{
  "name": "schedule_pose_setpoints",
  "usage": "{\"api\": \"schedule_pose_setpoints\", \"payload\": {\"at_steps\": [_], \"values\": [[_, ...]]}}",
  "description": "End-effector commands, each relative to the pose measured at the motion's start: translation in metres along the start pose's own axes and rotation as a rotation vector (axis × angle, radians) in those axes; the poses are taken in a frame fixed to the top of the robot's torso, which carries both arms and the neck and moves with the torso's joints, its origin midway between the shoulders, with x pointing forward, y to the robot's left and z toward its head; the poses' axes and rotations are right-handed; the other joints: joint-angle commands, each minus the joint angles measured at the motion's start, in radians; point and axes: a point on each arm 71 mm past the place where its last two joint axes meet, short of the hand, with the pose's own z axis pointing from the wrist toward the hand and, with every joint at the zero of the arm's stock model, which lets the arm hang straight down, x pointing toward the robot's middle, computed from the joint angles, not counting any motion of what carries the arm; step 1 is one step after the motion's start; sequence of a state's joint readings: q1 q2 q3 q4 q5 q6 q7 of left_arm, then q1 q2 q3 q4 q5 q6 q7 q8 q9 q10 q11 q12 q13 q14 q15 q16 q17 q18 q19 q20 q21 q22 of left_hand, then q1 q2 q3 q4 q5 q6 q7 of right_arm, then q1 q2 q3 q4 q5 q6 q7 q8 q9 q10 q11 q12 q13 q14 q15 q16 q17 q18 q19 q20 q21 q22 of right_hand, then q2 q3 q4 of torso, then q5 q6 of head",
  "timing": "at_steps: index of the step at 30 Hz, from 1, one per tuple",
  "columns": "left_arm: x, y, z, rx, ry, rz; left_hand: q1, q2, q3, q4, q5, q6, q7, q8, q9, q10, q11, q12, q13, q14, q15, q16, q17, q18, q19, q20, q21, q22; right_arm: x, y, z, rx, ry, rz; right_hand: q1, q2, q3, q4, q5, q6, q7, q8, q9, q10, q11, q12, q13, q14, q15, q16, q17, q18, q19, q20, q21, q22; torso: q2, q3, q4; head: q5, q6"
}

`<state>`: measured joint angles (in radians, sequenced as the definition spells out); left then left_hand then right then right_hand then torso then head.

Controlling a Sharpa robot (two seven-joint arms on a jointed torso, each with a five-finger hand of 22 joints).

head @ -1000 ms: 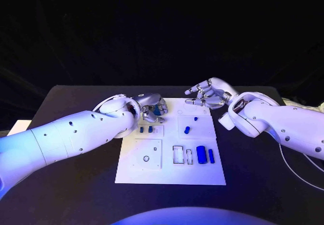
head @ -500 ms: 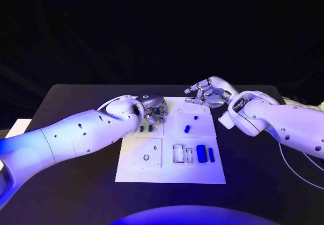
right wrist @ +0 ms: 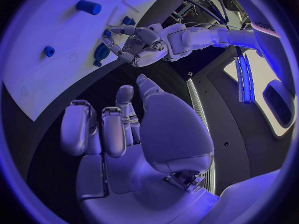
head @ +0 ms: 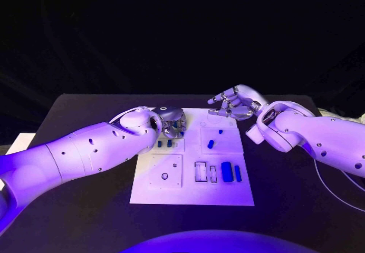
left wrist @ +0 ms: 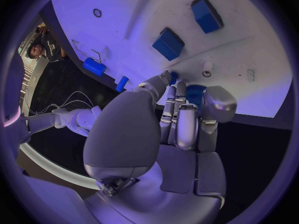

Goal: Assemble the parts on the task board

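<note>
Pinching a blue part (left wrist: 194, 92) over the task board (head: 190, 196), left robot hand (head: 172, 122) risks dropping it; right robot hand (head: 235, 104) hovers empty, fingers loosely curled.

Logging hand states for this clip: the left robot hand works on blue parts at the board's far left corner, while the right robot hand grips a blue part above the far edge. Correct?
Not quite. The right robot hand holds nothing: the right wrist view shows its fingers bare over the dark table. The left robot hand is indeed on blue parts at the task board's far left corner.
</note>
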<state>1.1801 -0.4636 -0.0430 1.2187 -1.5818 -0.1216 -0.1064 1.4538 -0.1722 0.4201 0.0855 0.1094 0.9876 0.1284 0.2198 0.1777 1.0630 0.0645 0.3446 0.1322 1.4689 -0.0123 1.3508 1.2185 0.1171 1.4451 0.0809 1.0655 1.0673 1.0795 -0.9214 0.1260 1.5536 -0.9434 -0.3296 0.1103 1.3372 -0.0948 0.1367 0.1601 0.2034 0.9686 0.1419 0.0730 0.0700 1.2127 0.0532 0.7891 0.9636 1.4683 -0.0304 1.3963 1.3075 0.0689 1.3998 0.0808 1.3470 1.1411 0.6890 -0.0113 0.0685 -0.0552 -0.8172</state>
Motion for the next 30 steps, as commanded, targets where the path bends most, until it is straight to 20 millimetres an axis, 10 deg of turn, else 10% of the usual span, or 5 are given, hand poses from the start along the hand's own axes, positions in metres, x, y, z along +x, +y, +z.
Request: {"api": "schedule_pose_setpoints", "payload": {"at_steps": [1,30], "values": [[0.0017,-0.0002,0.001,-0.022,0.025,0.017,0.001,0.011,0.009,-0.001,-0.001,0.009,0.002,-0.007,-0.002,0.011,0.001,0.001,-0.001,0.035,-0.008,0.005,-0.001,-0.008,0.007,-0.002,0.008,0.005,0.001,0.0012,0.0002,-0.011,0.006,-0.001,0.001,0.007,-0.006,0.0,0.006,0.006,0.002,0.001,0.001,-0.006,0.0,0.0,0.002,0.051,0.006,-0.003,0.036,0.015,-0.005,-0.002,-0.003,0.0,0.0,-0.0002,0.0003,0.0,0.0],[0.005,0.0013,0.0029,-0.043,0.04,0.001,0.022,0.048,0.07,-0.045,-0.007,0.082,-0.007,-0.01,-0.014,0.078,-0.014,-0.015,-0.006,0.035,-0.02,0.008,-0.013,-0.017,0.014,-0.014,0.058,0.062,0.0026,0.0024,0.0011,-0.015,0.011,0.002,0.002,0.01,-0.006,0.0,0.008,0.01,0.001,0.003,0.002,-0.001,0.0,0.007,0.006,0.052,0.006,-0.004,0.036,0.015,-0.004,-0.002,-0.003,0.002,0.0,-0.0001,0.0004,-0.006,0.001]]}}
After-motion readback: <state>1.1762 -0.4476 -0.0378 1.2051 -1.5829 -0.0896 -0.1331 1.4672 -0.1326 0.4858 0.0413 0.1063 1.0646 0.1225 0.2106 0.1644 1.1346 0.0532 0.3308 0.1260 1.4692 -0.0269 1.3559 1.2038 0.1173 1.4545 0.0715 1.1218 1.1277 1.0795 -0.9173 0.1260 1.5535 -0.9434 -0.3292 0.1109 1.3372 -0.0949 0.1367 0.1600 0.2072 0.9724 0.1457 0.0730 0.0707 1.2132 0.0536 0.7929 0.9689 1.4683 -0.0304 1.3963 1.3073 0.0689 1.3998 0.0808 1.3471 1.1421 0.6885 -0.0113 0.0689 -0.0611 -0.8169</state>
